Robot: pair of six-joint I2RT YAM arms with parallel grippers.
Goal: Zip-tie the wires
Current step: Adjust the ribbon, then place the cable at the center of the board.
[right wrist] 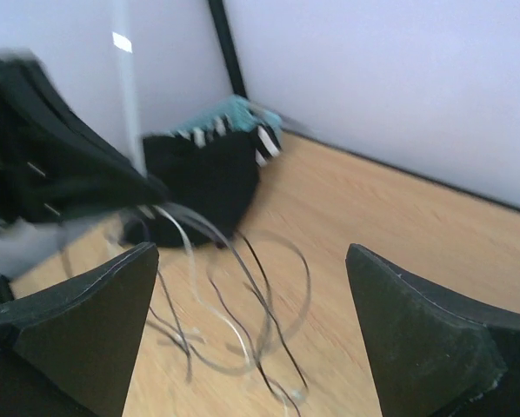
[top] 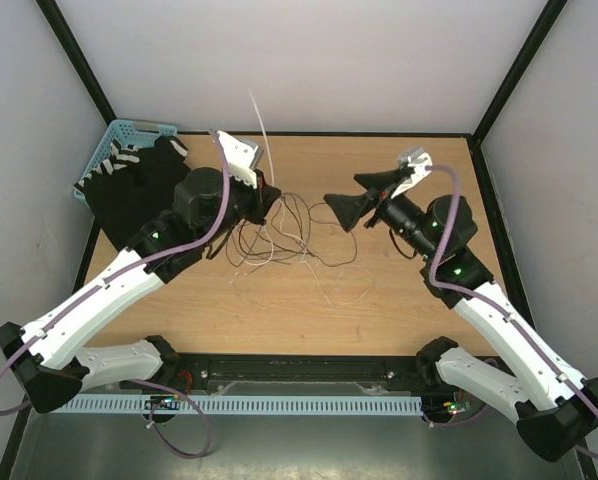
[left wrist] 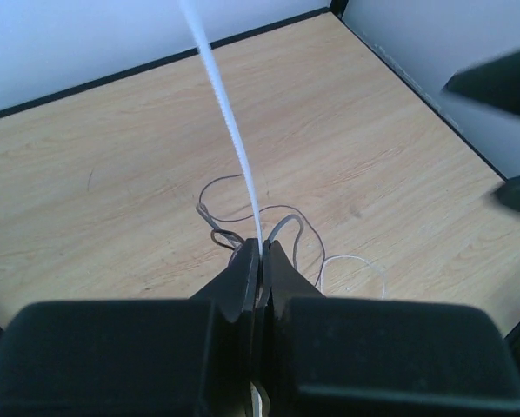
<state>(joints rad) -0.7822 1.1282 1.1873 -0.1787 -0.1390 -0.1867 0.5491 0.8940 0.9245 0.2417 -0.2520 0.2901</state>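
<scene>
Wires hang from left gripper above wooden worktop (top: 399, 300), black cloth (top: 129, 195) at 10 o'clock. Zip tie (left wrist: 234, 130) is clamped in left gripper (left wrist: 260, 248) jaws; right gripper (top: 341, 190) jaws are spread.

A wooden table (top: 399, 300) stood between pale walls (top: 309, 60). At its far left corner sat a blue basket (top: 131, 129). A black cloth (top: 129, 195) with white stripes spilled from the basket onto the table.
</scene>
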